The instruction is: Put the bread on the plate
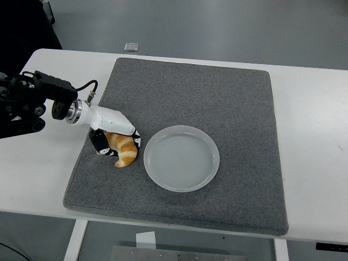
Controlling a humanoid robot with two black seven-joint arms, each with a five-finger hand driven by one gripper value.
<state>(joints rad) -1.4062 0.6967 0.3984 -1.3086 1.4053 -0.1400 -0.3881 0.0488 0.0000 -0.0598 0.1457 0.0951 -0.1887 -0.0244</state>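
Left hand (111, 136) fingers curled around golden-brown croissant-shaped bread (124, 150) on grey felt mat (217, 98). Grasp done; lift, carry to empty pale round plate (181, 158) remain.

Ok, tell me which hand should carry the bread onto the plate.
Left. The left hand is already closed around the bread on the grey mat, just left of the empty plate. The right arm is not in view.
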